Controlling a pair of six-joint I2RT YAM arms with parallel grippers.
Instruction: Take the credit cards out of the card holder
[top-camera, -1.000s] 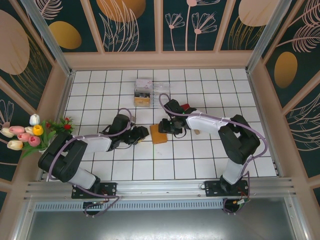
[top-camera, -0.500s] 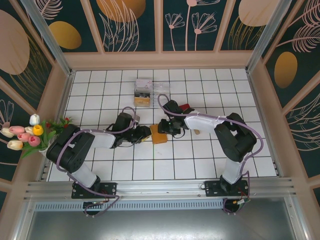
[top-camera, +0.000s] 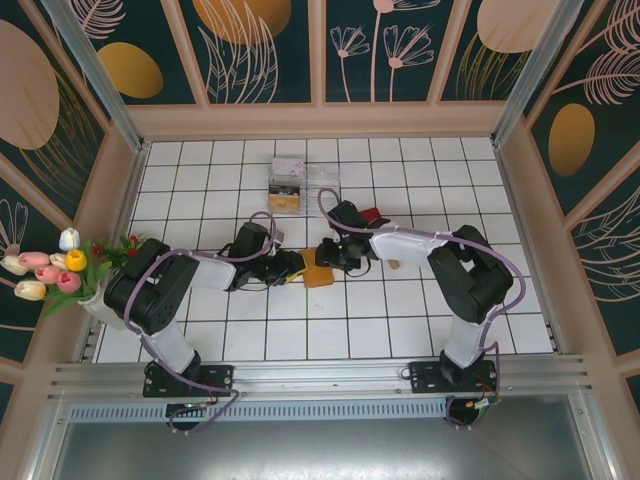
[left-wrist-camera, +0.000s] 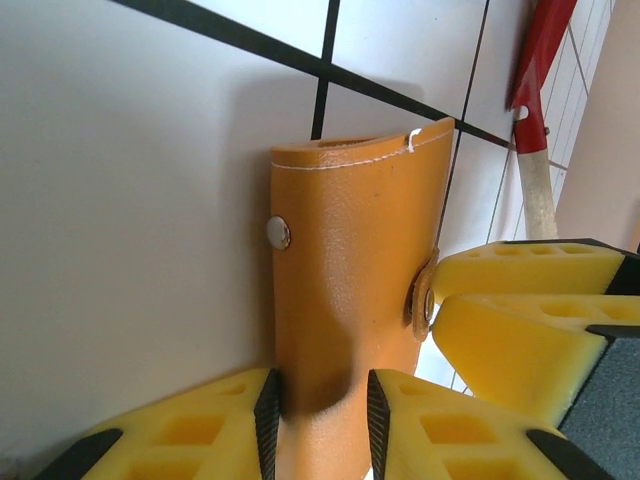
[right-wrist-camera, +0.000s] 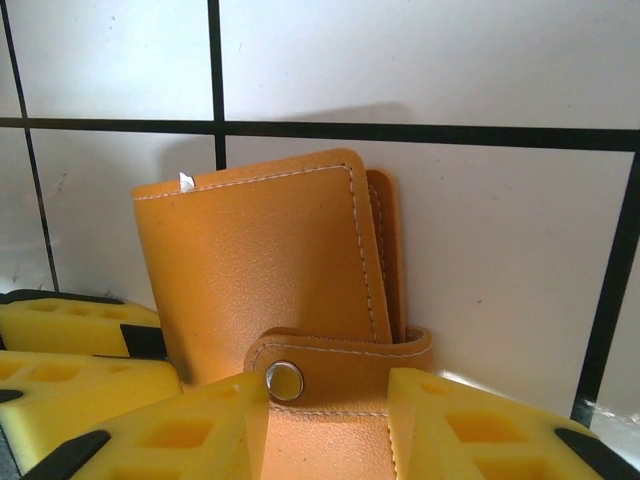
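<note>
Tan-orange leather-like card holder (top-camera: 316, 272), snap strap fastened, sits mid-table btwn both arms. Left gripper (left-wrist-camera: 320, 425) has closed in from the left and now pinches one end. Right gripper (right-wrist-camera: 325, 425) pinches the strap end. Credit cards judged inside; holder now braced for unsnapping.

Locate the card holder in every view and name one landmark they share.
Top external: card holder at the centre of the picture.
Left wrist: card holder lower centre, a snap stud on its left edge.
Right wrist: card holder centre, strap snapped across its lower part.
Shared landmark: the black grout lines around it.
</note>
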